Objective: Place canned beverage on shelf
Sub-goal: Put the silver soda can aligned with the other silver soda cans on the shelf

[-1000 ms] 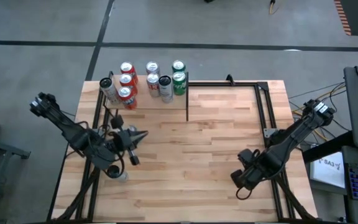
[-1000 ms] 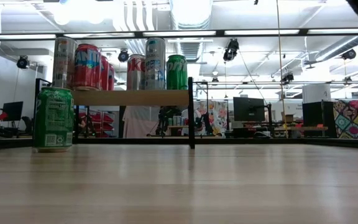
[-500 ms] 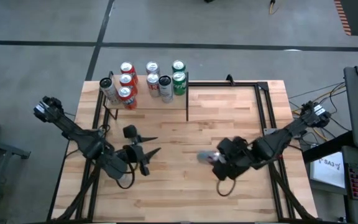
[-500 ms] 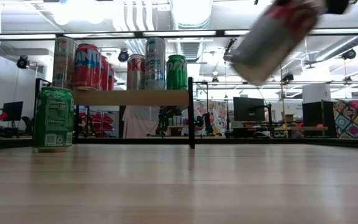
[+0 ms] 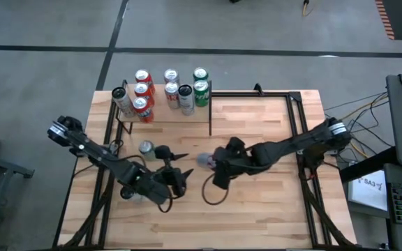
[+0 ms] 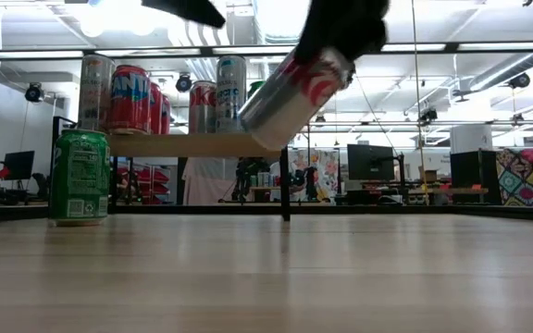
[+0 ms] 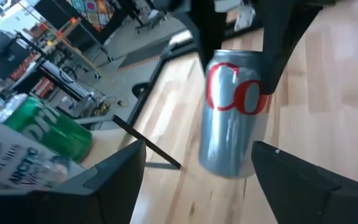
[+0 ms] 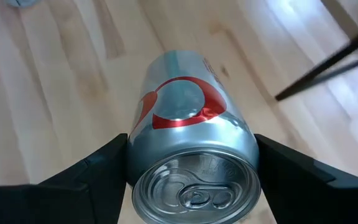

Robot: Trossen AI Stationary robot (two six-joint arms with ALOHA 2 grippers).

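A silver can with red lettering [image 5: 204,160] hangs tilted over the middle of the table, with my right gripper [image 5: 213,162] shut on it. My left gripper [image 5: 183,166] is open just to the can's left; its fingers stand apart, short of the can [image 7: 235,112], without touching it. The shelf [image 6: 192,144] stands at the far left of the table and carries several cans [image 5: 166,90]. A green can [image 6: 79,176] stands upright on the tabletop before the shelf. My right gripper pinches the silver can's side walls near its lid end [image 8: 148,155] between its two fingers [image 8: 86,180]. The fingers slant down from the table's right side. The can is lifted clear of the table and tilted, its bottom end [image 6: 259,129] lower and toward the shelf.
Black metal rails [image 5: 295,118] run along the table's far and right sides. The shelf's black post [image 6: 285,166] stands just behind the held can in the low view. The wooden tabletop [image 5: 257,209] lies bare on the near right.
My right gripper has carried the silver can from the near right part toward the table's middle, rising a little and rolling its wrist, so the can now hangs tilted. My left gripper has opened and moved down toward the table's right and near edge, nearing the can.
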